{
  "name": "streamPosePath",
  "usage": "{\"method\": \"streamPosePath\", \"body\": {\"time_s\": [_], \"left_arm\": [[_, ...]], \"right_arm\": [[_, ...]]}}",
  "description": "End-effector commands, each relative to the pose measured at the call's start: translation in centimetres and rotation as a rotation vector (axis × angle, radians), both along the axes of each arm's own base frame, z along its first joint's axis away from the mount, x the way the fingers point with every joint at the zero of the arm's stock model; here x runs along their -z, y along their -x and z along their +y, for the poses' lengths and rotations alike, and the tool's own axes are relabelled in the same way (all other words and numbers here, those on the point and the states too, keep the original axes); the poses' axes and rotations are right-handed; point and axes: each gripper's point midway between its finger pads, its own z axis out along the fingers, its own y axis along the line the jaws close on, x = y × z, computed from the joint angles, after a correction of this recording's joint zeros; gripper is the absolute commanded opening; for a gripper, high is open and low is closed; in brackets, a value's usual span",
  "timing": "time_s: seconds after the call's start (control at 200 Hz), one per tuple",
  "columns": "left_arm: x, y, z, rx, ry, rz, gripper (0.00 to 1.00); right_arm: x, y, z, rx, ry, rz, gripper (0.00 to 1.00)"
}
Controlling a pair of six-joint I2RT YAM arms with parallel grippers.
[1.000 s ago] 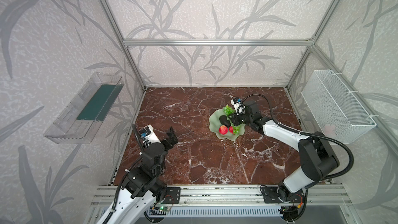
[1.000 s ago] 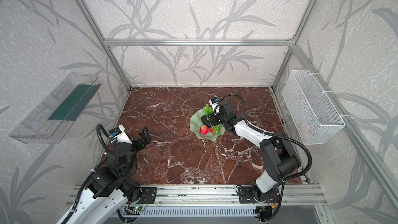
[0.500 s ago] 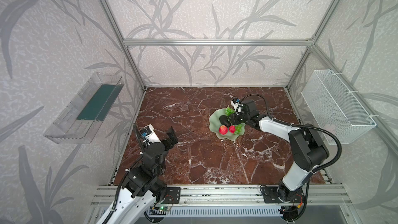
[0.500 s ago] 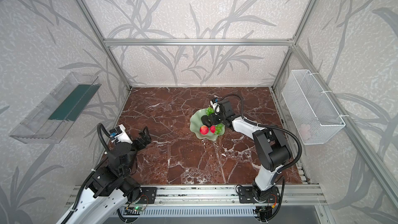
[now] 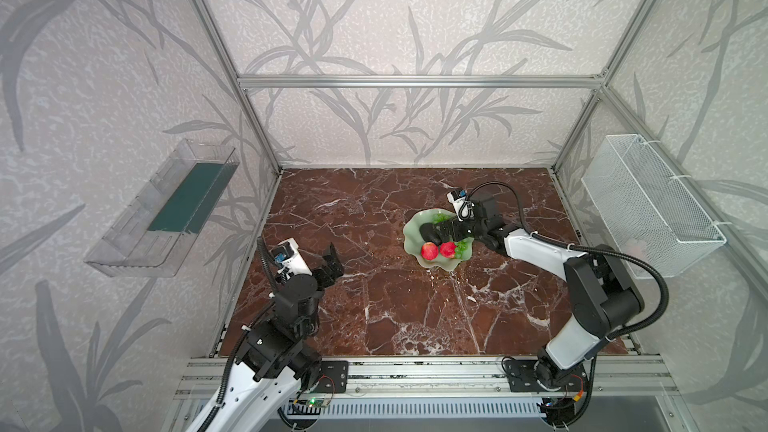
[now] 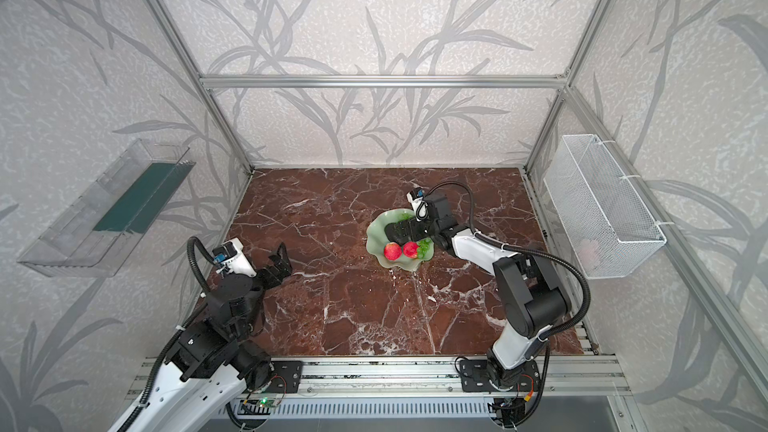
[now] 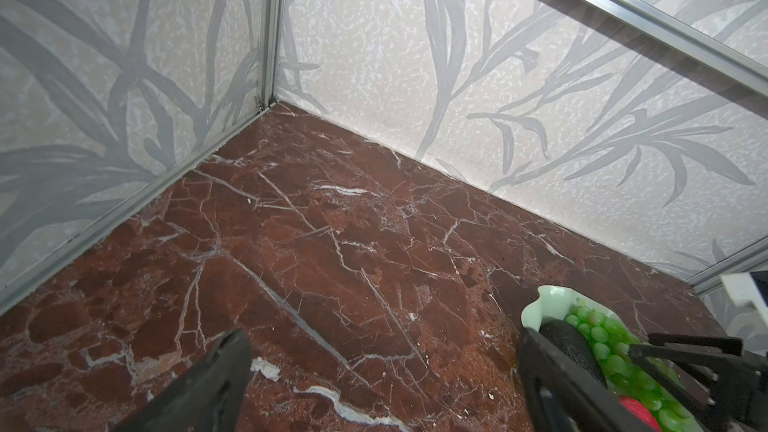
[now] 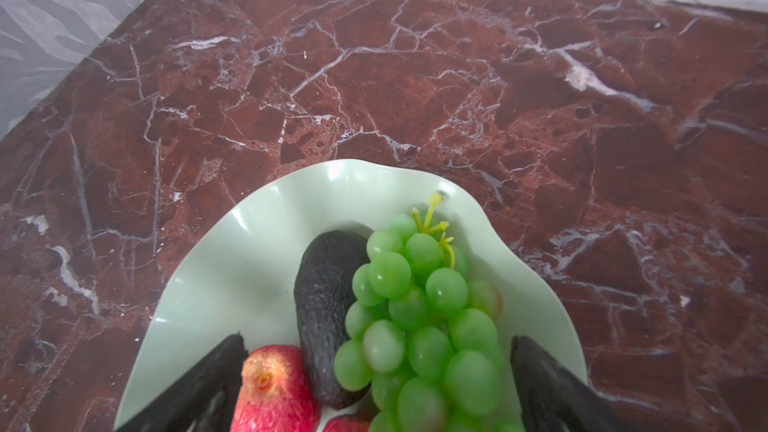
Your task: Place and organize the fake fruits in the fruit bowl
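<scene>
A clear plastic tray [image 5: 162,218] hung on the left wall. Below it, the left gripper [image 5: 332,261] hovered over the left part of the brown marble table [image 5: 374,305], its jaws spread wide and holding nothing. In the left wrist view its two dark fingers [image 7: 224,376] stood far apart with only bare marble between them.

Right of the middle sat the pale green bowl [image 5: 413,228] with a wavy rim, and all the fruit lay inside it. In both top views the dark avocado [image 6: 395,232] lay toward the bowl's left side. The two red apples [image 5: 429,250] [image 5: 448,248] sat side by side at the near edge. The green grapes [image 5: 461,248] lay just right of them. In the right wrist view the avocado [image 8: 328,297] and the grapes [image 8: 419,326] lay lengthwise, touching each other, with one apple [image 8: 274,384] against the avocado.

The right gripper [image 5: 444,231] reached in from the right and hung low over the bowl. Its jaws were spread wide, one finger [image 8: 208,384] beside the apple and the other past the grapes, gripping no fruit.

A white wire basket [image 5: 648,205] hung on the right wall.
</scene>
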Motion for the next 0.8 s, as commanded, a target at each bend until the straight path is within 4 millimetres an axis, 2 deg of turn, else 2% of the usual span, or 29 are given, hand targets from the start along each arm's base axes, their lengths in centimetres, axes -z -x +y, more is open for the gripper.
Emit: {"method": "streamPosePath", "body": {"time_s": [0.0, 0.13, 0.25, 0.33, 0.465, 0.52, 0.62, 0.73, 0.755, 0.795], "left_arm": [[-1.2, -0.8, 1.5, -0.104, -0.096, -0.026, 1.00], [0.3, -3.9, 0.2, -0.113, -0.232, 0.006, 1.00], [2.0, -6.4, -0.7, -0.115, -0.387, 0.050, 1.00], [3.1, -7.2, 0.6, -0.153, -0.370, 0.014, 1.00], [5.7, -7.7, 4.3, -0.202, -0.278, -0.004, 1.00], [5.7, -7.9, 5.4, -0.234, -0.284, -0.010, 1.00], [6.8, -9.1, 6.2, -0.237, -0.383, 0.058, 0.99], [10.8, -10.6, 7.0, -0.217, -0.421, 0.162, 0.98], [10.4, -11.1, 7.5, -0.238, -0.434, 0.136, 0.99], [10.6, -11.9, 6.7, -0.191, -0.422, 0.135, 0.99]], "right_arm": [[-4.8, 0.4, -1.1, 0.050, -0.073, -0.157, 0.99], [-6.0, 1.9, -5.1, 0.213, -0.044, -0.270, 0.99], [-5.8, 3.6, -8.9, 0.324, 0.068, -0.367, 0.99], [-5.2, 4.5, -11.6, 0.417, 0.148, -0.393, 0.99], [-4.0, 5.7, -16.4, 0.580, 0.259, -0.432, 0.99], [-3.3, 5.8, -17.9, 0.630, 0.272, -0.437, 0.99], [-2.3, 5.5, -19.0, 0.662, 0.284, -0.455, 0.99], [-1.9, 4.6, -19.9, 0.716, 0.322, -0.502, 0.99], [-1.6, 4.3, -20.2, 0.724, 0.332, -0.510, 0.99], [-0.9, 4.0, -20.6, 0.737, 0.349, -0.511, 0.99]]}}
